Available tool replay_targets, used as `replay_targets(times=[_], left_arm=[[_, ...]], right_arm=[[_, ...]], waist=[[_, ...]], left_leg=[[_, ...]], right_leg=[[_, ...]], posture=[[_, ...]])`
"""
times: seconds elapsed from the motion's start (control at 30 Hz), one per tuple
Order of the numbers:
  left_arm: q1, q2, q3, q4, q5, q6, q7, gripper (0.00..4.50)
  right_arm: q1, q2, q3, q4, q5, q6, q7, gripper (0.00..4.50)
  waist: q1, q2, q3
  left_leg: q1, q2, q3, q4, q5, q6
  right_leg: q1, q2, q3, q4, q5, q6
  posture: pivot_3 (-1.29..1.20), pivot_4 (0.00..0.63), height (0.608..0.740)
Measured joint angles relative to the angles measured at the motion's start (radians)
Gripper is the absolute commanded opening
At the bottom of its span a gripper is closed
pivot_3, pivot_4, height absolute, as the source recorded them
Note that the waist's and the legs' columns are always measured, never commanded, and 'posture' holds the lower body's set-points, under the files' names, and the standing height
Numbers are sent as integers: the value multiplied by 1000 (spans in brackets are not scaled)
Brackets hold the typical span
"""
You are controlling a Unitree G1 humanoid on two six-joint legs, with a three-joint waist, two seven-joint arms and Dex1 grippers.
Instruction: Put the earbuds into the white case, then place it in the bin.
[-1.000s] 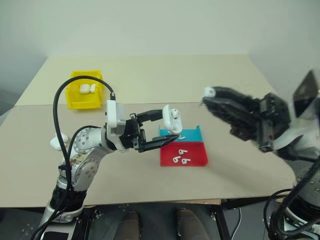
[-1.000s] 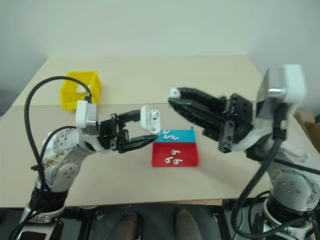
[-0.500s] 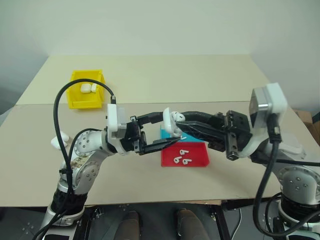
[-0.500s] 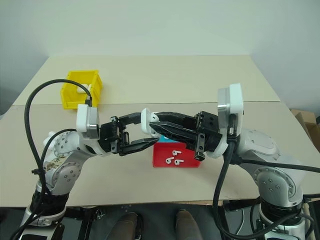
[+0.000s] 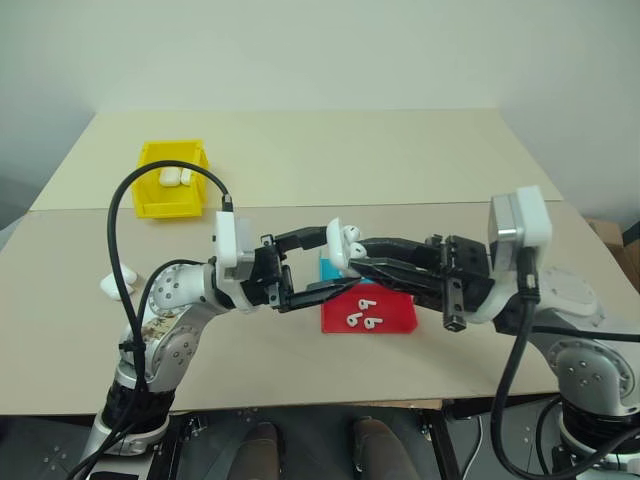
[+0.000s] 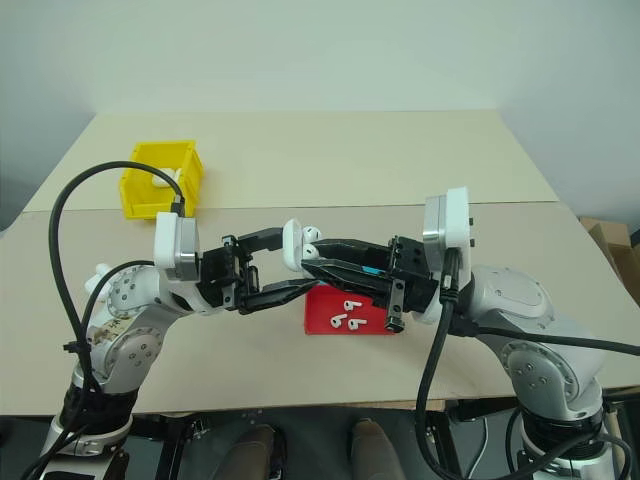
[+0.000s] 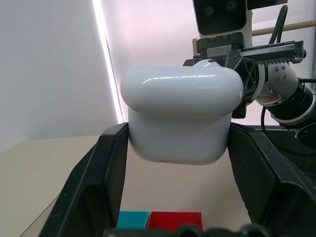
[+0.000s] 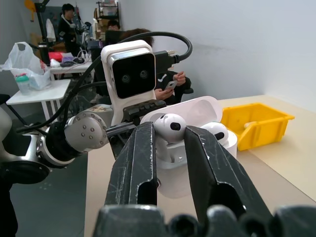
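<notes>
Two cases in bin | left fingers grip white case | right fingers pinch earbud

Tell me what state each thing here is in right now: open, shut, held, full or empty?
White case: lid open, held up above the table in the left gripper.
Left gripper: jaws shut on the white case.
Earbud: between the right gripper's jaws, at the case's open top.
Second earbud: seated in the case.
Yellow bin: holds white cases.
Teal-and-red tray: loose earbuds lying in it.
</notes>
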Motion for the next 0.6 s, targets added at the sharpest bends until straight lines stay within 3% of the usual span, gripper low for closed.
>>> replay_targets(times=[0.1,0.33,0.5,0.6], left_arm=[[0,0,0,0,7,0,0,2792],[0,5,1,5,29,-3,-14,2792],[-7,10,-12,68,98,-40,-29,2792],[-44,11,-58,112,172,-43,-27,2792]], right_arm=[[8,0,13,0,-20,-22,13,2630],[33,-43,15,6,-61,-68,68,2630],[7,-137,-65,57,-40,-70,146,2630],[-128,-185,-60,105,-11,-32,148,2018]], waist=[[0,0,0],[1,0,0],[9,0,0],[7,0,0]], left_leg=[[0,0,0,0,0,0],[0,0,0,0,0,0],[1,0,0,0,0,0],[1,0,1,0,0,0]], right_leg=[[0,0,0,0,0,0],[0,0,0,0,0,0],[0,0,0,0,0,0],[0,0,1,0,0,0]], posture=[[0,150,740],[0,150,740],[0,150,740],[0,150,740]])
